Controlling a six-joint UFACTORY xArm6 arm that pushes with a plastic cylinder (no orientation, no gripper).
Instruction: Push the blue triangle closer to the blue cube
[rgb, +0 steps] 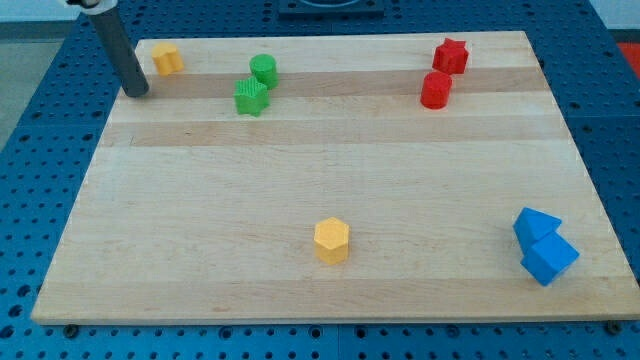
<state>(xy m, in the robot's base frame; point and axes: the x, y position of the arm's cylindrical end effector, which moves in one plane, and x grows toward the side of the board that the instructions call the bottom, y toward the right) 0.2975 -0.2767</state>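
Observation:
The blue triangle (535, 225) lies near the board's lower right corner. The blue cube (550, 259) sits just below and right of it, the two touching or nearly so. My tip (138, 93) is at the board's upper left, far from both blue blocks. It stands just left of and below a yellow block (167, 58).
A green cylinder (263, 69) and a green star-shaped block (251, 97) sit at upper left centre. A red star-shaped block (451, 55) and a red cylinder (436, 90) sit at upper right. A yellow hexagonal block (332, 240) lies at bottom centre. The wooden board (330, 160) rests on a blue table.

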